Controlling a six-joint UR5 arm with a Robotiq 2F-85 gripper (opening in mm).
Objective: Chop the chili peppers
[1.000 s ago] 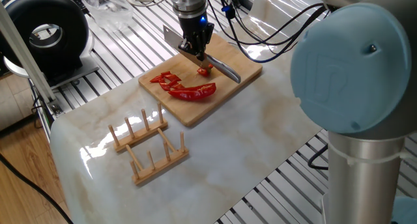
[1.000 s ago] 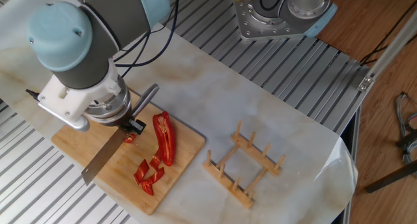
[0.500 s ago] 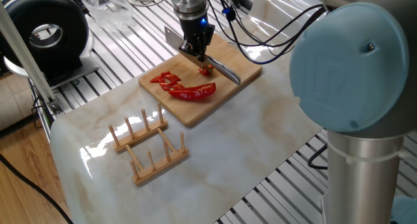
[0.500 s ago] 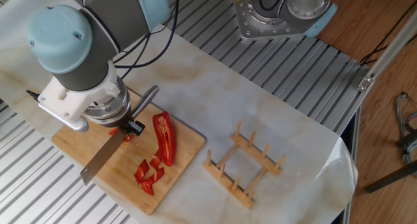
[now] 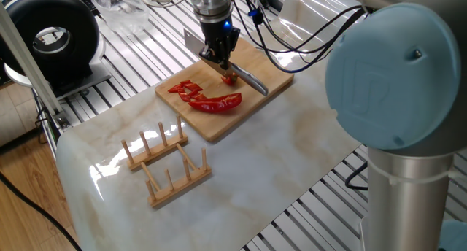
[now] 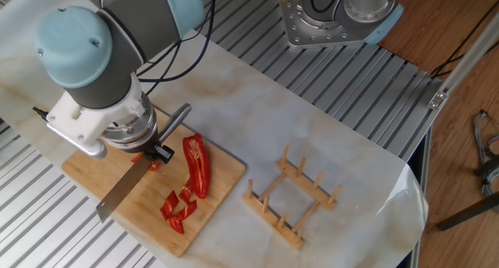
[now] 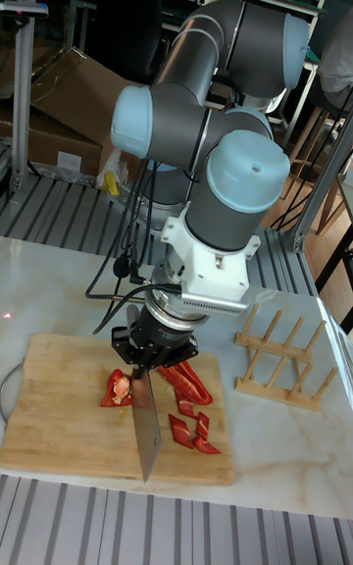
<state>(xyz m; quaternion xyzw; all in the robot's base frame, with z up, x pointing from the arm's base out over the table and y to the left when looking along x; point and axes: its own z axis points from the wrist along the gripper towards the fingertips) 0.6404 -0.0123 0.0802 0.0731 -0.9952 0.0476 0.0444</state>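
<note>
The chili peppers [image 6: 196,165] are seen as glossy bright red pieces on a wooden cutting board [image 6: 222,194]: one long curved tapering half lies across the middle of the board, a cluster of several smaller cut bits [image 6: 178,208] lies just beside its narrow end, and a separate short piece [image 7: 119,388] rests on the other side of the blade. The gripper [image 5: 220,58] is clamped on a knife where the blade meets the grey handle, with the jaws closed tight around it, and the blade is held edge-down over the board next to the short piece. Compared with half a second and a second earlier, almost nothing has changed: the long half and the small bits lie where they were, and the knife has shifted only very slightly, if at all. In the tall fixed view the short piece is shown plainly to the left of the blade, whereas in the other fixed view it is mostly hidden under the wrist. Whether the blade edge is touching the board cannot be told from any view. A wooden dish rack [image 5: 166,164] is seen on the marble table [image 5: 277,156], well apart from the board, with its posts upright.
</note>
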